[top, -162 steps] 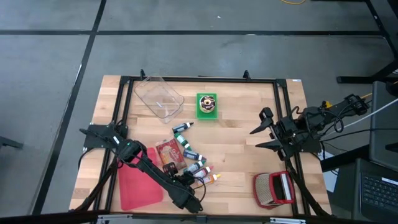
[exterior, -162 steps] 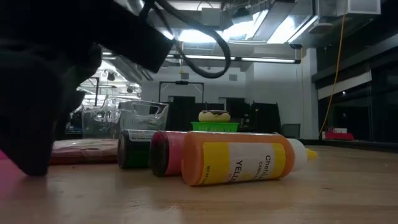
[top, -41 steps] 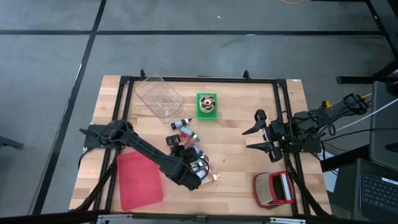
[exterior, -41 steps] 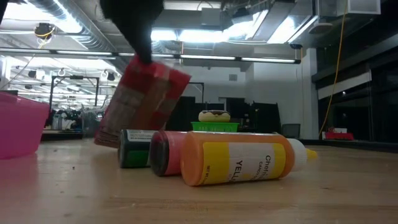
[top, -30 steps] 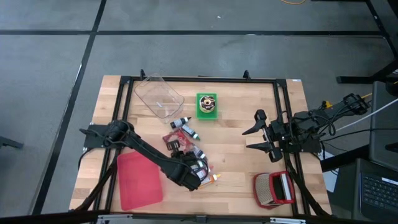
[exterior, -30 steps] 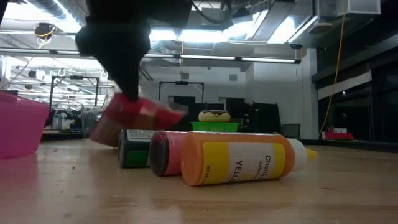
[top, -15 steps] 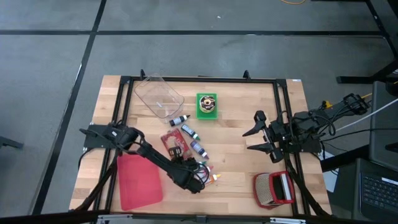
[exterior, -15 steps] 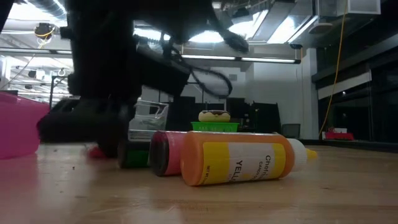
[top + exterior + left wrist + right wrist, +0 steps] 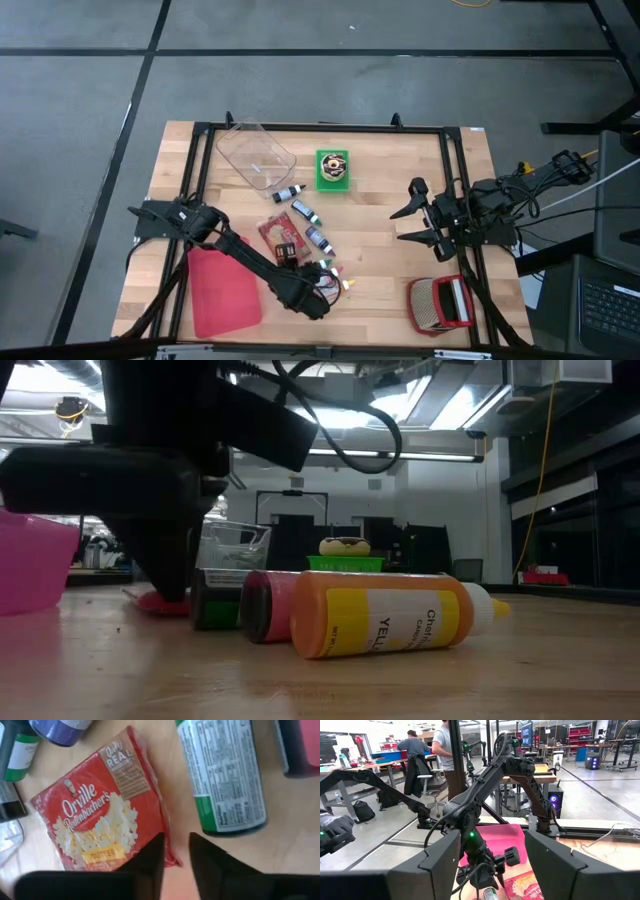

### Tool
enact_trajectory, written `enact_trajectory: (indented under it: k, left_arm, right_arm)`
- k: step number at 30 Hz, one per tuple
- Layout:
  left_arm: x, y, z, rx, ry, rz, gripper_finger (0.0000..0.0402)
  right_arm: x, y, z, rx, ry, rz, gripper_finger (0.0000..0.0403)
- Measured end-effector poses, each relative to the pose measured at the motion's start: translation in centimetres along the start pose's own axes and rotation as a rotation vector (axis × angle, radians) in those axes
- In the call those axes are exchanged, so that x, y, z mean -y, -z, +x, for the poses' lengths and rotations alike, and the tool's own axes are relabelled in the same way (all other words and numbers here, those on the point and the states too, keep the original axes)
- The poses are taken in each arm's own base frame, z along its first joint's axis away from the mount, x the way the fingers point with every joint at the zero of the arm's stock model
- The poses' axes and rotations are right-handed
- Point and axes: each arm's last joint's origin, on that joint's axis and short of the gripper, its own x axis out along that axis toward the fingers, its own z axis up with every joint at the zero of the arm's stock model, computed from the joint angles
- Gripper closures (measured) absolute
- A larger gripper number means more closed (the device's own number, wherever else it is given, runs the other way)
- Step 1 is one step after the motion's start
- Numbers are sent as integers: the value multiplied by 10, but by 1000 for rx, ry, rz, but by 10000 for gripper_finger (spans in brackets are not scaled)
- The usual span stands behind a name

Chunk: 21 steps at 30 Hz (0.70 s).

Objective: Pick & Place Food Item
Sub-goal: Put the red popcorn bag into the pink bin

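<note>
The left gripper [image 9: 175, 855] is down low over the wooden bench [image 9: 400, 160], pointing steeply downward near the front middle. Its two dark fingers [image 9: 210, 857] stand slightly apart, with only a narrow gap between them, and nothing is held there. The fingertips sit right at the corner of a red popcorn packet [image 9: 102, 827], which lies flat on the bench. From above, the packet [image 9: 281, 235] shows just beyond the gripper, between the pink tray [image 9: 222, 295] and the row of small bottles.

Beside the packet lies a green-labelled bottle [image 9: 227, 775] on its side, and a purple-capped one [image 9: 60, 730] lies past the packet's far end. From bench height, a yellow-labelled orange bottle [image 9: 385, 615] lies nearest, with a red bottle [image 9: 262, 605] and a dark green one [image 9: 210, 600] behind it. A sliver of the red packet [image 9: 160, 602] peeps out under the dark arm.

Farther back stand a clear plastic tub [image 9: 255, 157] and a green basket [image 9: 334, 168] with a doughnut in it. A red basket [image 9: 440, 303] sits at the front right corner.

The right gripper [image 9: 412, 213] waits above the right side of the bench, held level, fingers spread wide and empty. People stand in the room beyond.
</note>
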Motion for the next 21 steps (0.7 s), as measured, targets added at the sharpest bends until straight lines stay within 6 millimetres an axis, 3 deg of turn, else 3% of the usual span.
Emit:
enact_trajectory:
  k: [6,10,16,21]
  left_arm:
    - [0,-1,0,30,-26,-31,204]
    - [0,-1,-1,38,-33,-58,154]
    - [0,0,-1,52,-48,-68,135]
    - [8,-1,16,-6,-60,-52,135]
  right_arm:
    - [0,0,0,0,-2,0,176]
    - [-1,0,0,-2,-23,0,176]
    - [-1,0,0,-3,-26,-1,176]
    - [-1,1,0,-8,-25,-5,176]
